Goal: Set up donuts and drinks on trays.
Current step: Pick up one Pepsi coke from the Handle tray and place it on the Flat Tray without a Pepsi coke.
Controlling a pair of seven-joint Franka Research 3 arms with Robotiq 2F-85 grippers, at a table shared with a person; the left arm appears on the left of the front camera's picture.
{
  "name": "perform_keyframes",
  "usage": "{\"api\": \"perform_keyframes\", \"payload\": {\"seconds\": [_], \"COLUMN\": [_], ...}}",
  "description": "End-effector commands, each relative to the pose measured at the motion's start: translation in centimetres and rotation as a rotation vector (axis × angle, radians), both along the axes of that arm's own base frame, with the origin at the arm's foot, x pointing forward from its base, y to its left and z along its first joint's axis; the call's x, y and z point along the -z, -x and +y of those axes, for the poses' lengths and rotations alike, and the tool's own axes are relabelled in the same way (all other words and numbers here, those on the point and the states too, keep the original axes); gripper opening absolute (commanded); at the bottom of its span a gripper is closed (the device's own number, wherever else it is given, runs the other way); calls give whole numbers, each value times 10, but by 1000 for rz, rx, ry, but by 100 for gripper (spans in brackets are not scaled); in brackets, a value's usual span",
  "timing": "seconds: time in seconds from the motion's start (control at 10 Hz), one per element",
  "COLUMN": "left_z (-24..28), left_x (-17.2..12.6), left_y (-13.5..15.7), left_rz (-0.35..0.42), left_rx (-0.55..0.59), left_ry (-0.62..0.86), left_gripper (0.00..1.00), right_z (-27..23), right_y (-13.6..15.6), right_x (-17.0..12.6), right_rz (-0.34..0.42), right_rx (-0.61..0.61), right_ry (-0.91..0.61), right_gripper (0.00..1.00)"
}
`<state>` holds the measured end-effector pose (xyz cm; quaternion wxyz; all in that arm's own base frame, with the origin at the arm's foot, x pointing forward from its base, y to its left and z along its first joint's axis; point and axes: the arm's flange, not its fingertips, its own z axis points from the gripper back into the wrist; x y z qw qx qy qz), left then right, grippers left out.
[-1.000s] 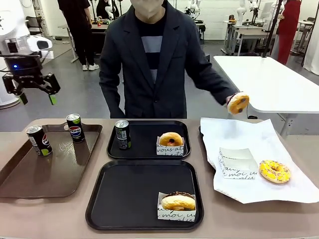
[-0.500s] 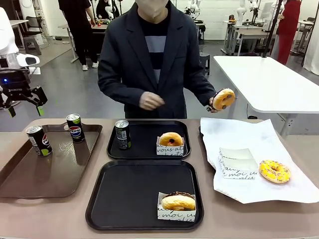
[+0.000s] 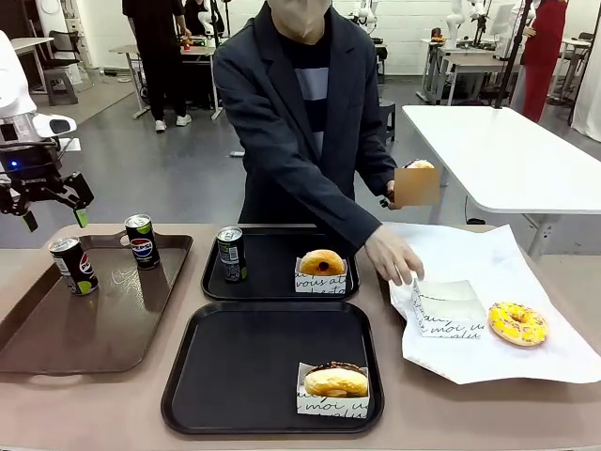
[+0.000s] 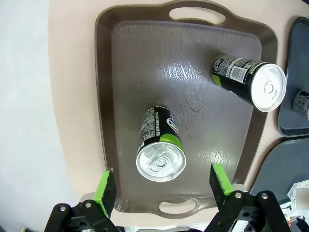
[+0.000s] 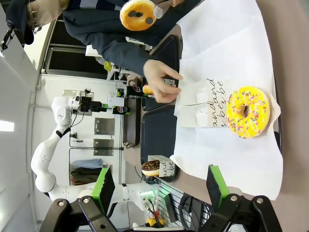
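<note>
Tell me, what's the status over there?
Both jaws open, empty. Left above a can on the brown tray. Near tray lacks a drink. Person's hand at the sleeve.

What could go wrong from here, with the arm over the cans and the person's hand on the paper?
The open left gripper hangs above the green-accent can on the brown tray; coming down off-centre could tip it. The person's hand rests on the empty paper sleeve beside the yellow-iced donut, ahead of the open right gripper; reaching there now could strike the hand.
</note>
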<state>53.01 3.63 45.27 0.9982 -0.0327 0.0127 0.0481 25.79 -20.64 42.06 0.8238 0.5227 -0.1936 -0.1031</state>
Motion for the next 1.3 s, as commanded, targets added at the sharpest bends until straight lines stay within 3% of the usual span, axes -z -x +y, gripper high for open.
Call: {"api": "perform_keyframes", "payload": {"seconds": [0.0,0.4,0.6,1.2], "left_z": [1,0,-3,7], "left_x": [-7,-3,7,38], "left_y": [0,-1,10,12], "left_rz": [10,-3,-44,-91], "left_rx": [-8,1,108,129], "left_ry": [-24,-1,22,6], "left_gripper": [100,100,100,100], "right_z": [1,1,1,1], "right_y": [-1,-1,-1,-1], "right_x": [1,1,1,1], "right_rz": [-20,-20,-20,-20], "right_rx": [0,0,0,0], "right_ry": [-11,-11,-11,-11], "right_gripper": [100,100,100,100]}}
